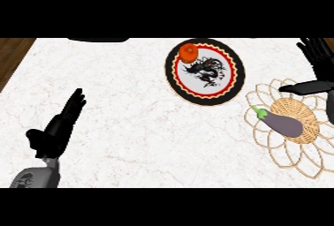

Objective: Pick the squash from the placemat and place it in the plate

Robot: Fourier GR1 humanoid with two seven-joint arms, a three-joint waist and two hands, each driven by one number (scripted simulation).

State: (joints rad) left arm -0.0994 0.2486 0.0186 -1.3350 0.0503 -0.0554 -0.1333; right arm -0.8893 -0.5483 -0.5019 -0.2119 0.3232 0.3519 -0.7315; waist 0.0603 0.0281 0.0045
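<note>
While the white marbled counter top [150,123] is viewed from above, the round black-rimmed plate with a red scalloped ring and a black dragon motif [205,72] is taken as the landmark. Far to the left of the plate and lower in the view, the left hand [57,126] is seen on its grey forearm [36,177]; its black fingers are held straight and close together, pointing up and slightly right, with the thumb set apart to the left, and nothing is held. A strip of brown wooden floor [14,55] is visible beyond the counter's left edge, well to the left of the plate.

On the plate, at its upper left rim, a small round orange squash [188,51] is seen lying, so the task's thing is located in the plate and not on the mat.

To the lower right of the plate, a round woven straw placemat with looped petal edging [290,128] is laid on the counter, its left loops just beside the plate's lower right rim. A purple eggplant with a green stem [280,122] is lying on the mat's solid centre.

To the right of the plate, above the placemat, the right hand [320,62] is seen with fingers straight and spread, the thumb extended leftward over the mat's upper edge; nothing is held.
</note>
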